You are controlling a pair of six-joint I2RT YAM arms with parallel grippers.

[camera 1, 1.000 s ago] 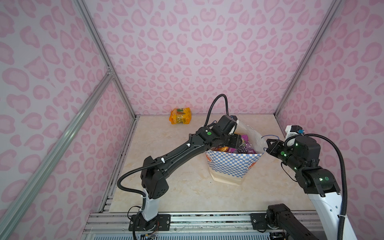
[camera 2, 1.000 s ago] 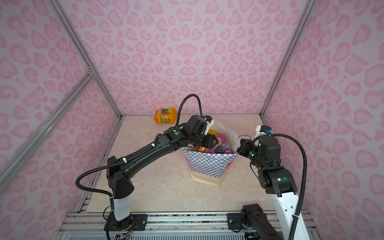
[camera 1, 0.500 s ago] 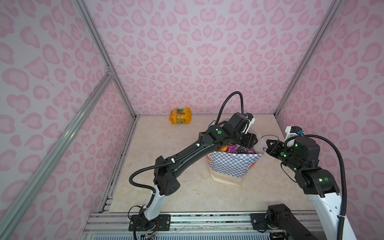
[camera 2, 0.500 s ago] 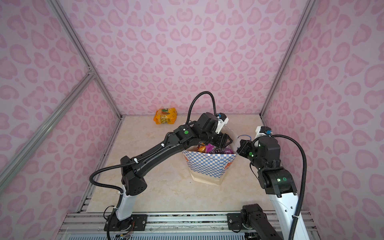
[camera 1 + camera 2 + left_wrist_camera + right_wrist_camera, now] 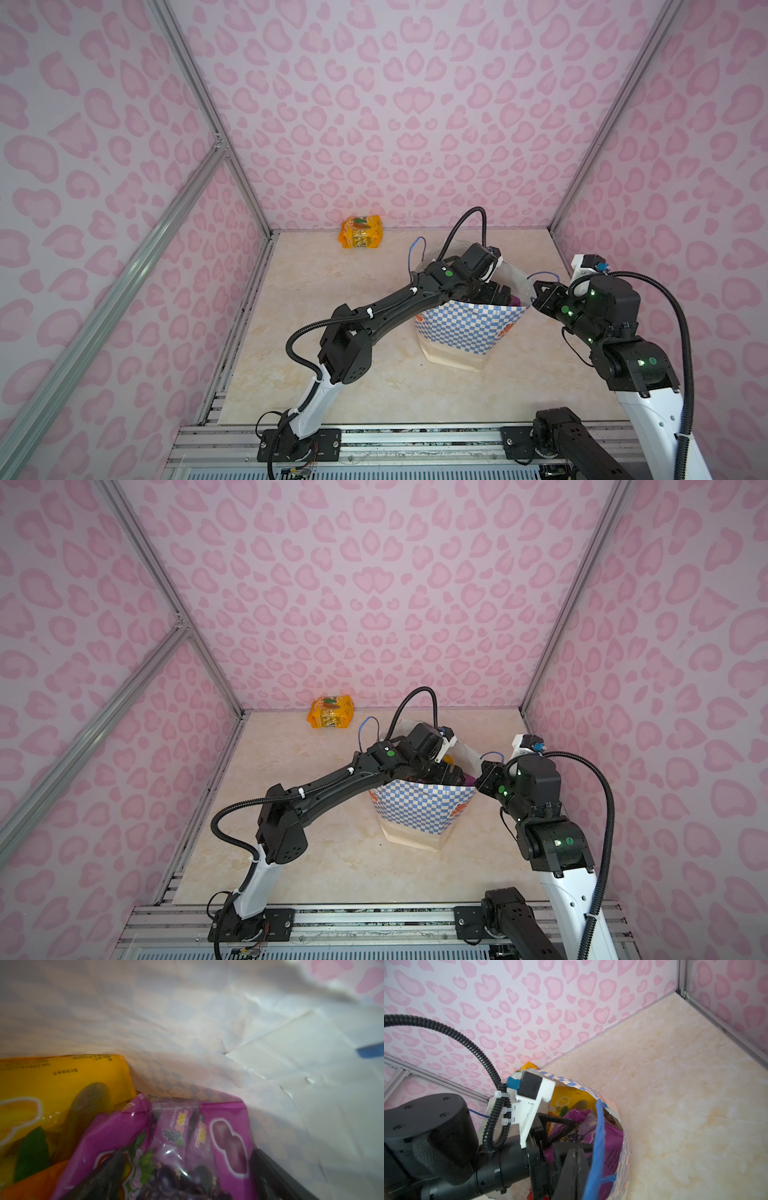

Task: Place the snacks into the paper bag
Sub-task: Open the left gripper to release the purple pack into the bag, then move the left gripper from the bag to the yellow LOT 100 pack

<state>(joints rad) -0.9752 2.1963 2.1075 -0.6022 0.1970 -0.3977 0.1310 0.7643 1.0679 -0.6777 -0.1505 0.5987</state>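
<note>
1. Paper bag (image 5: 465, 332): stands on the table (image 5: 332, 332), top open.
2. Left gripper (image 5: 494, 294): reaches down inside the bag, fingers (image 5: 270, 1178) spread wide.
3. Purple packet (image 5: 224, 1142): lies in the bag between those fingers, next to a yellow packet (image 5: 62, 1084).
4. Right gripper (image 5: 577, 1157): pressed tight together at the bag's edge, just beside the blue cord (image 5: 599, 1136); cannot tell if paper is pinched.
5. Orange packet (image 5: 360, 232): lies alone by the back wall, well apart from the bag.

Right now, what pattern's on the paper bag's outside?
The paper bag is blue-and-white checkered with orange marks; clearest in a top view.
</note>
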